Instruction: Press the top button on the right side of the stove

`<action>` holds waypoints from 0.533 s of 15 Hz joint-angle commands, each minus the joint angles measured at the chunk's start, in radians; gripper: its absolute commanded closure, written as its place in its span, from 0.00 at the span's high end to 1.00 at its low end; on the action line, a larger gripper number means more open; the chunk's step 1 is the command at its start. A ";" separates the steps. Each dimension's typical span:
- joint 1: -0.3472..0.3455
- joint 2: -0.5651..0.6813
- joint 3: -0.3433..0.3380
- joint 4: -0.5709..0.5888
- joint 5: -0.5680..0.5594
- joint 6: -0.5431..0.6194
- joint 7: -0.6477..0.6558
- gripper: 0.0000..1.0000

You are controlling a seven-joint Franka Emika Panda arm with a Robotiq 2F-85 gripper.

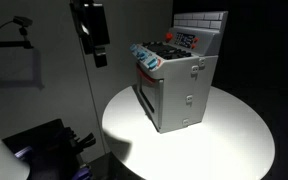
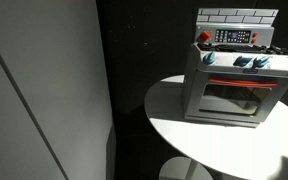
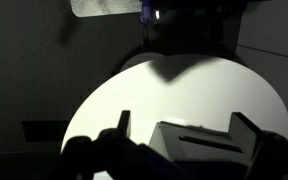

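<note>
The stove (image 1: 179,85) is a small grey toy box with a white tiled back panel, a dark and red cooktop and a front oven door. It stands on a round white table (image 1: 234,135) and shows in both exterior views (image 2: 234,85). Its side panel carries small grey fittings near the top, in the middle and near the bottom (image 1: 189,100). My gripper (image 1: 99,55) hangs in the air to the side of the stove, apart from it. In the wrist view the gripper (image 3: 184,125) has its two dark fingers spread wide and empty, with the stove (image 3: 199,145) between them in the picture.
The round table (image 2: 214,140) has bare white surface around the stove and a rim that drops into dark space. A pale wall panel (image 2: 44,90) stands beside it. Dark equipment (image 1: 44,145) sits low beside the table. The room is dim.
</note>
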 commanded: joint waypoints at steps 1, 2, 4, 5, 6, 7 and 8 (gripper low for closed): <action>-0.005 0.002 0.004 0.002 0.003 -0.002 -0.003 1.00; -0.005 0.002 0.004 0.002 0.003 -0.002 -0.003 1.00; -0.005 0.002 0.004 0.002 0.003 -0.002 -0.003 1.00; -0.005 0.002 0.004 0.002 0.003 -0.002 -0.003 1.00; -0.005 0.002 0.004 0.002 0.003 -0.002 -0.003 1.00; -0.004 0.004 0.007 0.004 0.002 0.003 -0.001 1.00; -0.003 0.010 0.010 0.008 0.002 0.011 0.004 1.00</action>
